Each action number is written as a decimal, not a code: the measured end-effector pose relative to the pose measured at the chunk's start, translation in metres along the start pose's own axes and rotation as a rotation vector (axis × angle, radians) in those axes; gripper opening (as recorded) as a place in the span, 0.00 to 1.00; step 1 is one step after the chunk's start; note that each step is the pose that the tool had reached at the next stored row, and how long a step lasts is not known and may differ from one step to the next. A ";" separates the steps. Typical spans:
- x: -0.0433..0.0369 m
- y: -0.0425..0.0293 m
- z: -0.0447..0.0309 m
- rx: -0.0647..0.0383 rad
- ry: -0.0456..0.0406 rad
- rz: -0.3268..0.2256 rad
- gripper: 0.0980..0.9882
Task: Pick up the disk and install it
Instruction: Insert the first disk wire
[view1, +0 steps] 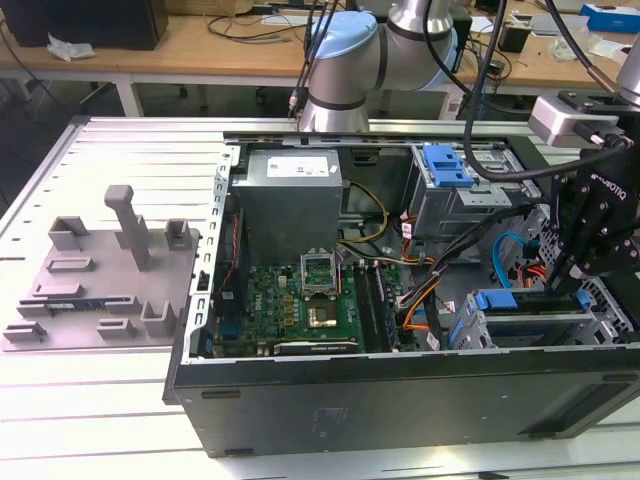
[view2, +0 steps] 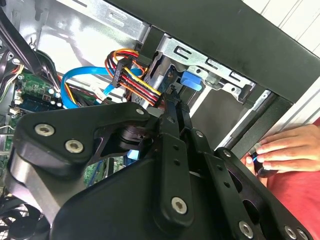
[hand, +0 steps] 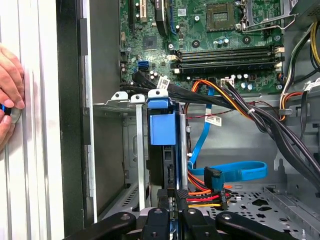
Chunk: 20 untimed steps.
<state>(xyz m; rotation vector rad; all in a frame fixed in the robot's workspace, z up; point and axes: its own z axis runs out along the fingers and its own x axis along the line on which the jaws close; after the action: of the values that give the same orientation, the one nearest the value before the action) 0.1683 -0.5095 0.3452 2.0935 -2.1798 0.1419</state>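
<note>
SURFACE MATERIALS AND FINISHES

The disk (hand: 162, 122), a rectangular drive in a blue carrier bracket, presents smooth, semi-gloss blue plastic. The black gripper (hand: 175, 197) has matt link arms fitted with bright metal screws. The black computer case (view1: 400, 390) has a matt painted outer wall. The silver drive cage (hand: 117, 150) is bare, dull sheet metal. The flat blue data cable (hand: 240, 171) is glossy plastic. The grey moulded fixture block (view1: 100, 280) is matt.

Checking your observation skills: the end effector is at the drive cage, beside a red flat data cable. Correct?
No. The first wrist view shows the flat data cable is blue; the end effector is at the drive cage.
</note>
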 end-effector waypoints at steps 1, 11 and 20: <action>0.0000 0.0000 0.0000 0.000 0.0001 0.000 0.07; -0.0013 0.0000 0.0001 0.000 0.0000 0.000 0.07; -0.0002 0.0000 0.0004 0.000 -0.0001 0.000 0.07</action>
<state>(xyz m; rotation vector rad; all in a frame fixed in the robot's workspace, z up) 0.1683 -0.5094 0.3448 2.0936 -2.1797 0.1418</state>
